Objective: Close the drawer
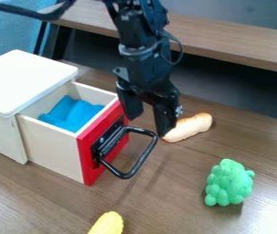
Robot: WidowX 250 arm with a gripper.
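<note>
Red-fronted drawer (87,145) just beside the pincer (146,124)

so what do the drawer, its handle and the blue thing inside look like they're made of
The drawer looks like pale wood with a matte finish, its front painted red. The handle is black and smooth with a slight sheen, perhaps coated metal or plastic. The blue thing lies in soft folds, so probably cloth.

We see a matt wooden drawer (50,148), its glossy handle (144,156), soft-looking blue cloth (71,115) and a smooth, wood-grained tabletop (165,201).
</note>
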